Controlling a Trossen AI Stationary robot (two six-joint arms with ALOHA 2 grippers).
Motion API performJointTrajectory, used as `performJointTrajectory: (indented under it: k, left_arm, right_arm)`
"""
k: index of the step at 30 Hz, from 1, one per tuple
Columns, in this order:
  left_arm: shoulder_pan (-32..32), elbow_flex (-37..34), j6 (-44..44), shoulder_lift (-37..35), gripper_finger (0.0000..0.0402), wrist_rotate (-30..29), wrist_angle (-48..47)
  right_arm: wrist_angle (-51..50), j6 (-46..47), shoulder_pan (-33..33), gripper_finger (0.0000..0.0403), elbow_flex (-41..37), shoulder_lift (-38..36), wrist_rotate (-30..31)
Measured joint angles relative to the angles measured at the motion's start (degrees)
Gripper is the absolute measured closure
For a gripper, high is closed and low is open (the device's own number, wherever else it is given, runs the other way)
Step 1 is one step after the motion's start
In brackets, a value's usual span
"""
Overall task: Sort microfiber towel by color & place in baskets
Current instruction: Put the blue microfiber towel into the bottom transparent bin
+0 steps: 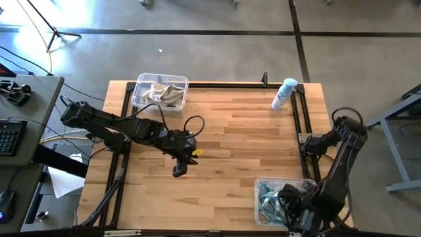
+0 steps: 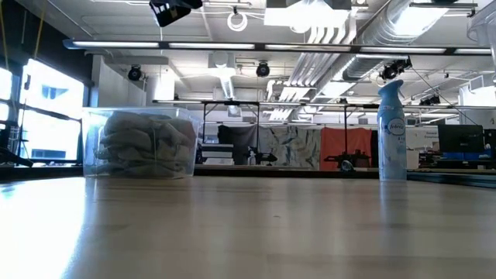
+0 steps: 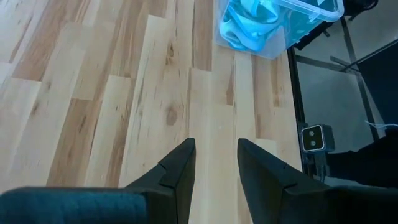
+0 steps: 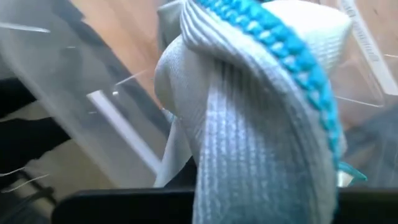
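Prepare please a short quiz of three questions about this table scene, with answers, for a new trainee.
1. True or false: the bottle stands inside a tub.
2. Which towels fill the tub at the table's far left corner? A) beige-grey B) teal C) none
3. Fill in: the right gripper is over the near right tub, shut on a ____ towel.

Key:
1. False. It stands on the bare table, near the far right corner.
2. A. The beige-grey towels lie there.
3. Teal. The left gripper hangs open and empty over the table's middle.
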Motion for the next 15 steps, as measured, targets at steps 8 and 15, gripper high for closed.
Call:
performJointTrajectory:
  k: [8, 15]
  left_arm:
    - [0.0, 0.0, 0.0, 0.0, 0.0293, -1.1, 0.3]
    - [0.0, 0.0, 0.0, 0.0, 0.0293, -1.2, 0.2]
  right_arm:
    - [-0.2, 3.7, -0.1, 0.0400, -0.1, 7.1, 0.0]
    - [-0.4, 21.7, 0.3, 0.0400, -0.1, 8.5, 4.3]
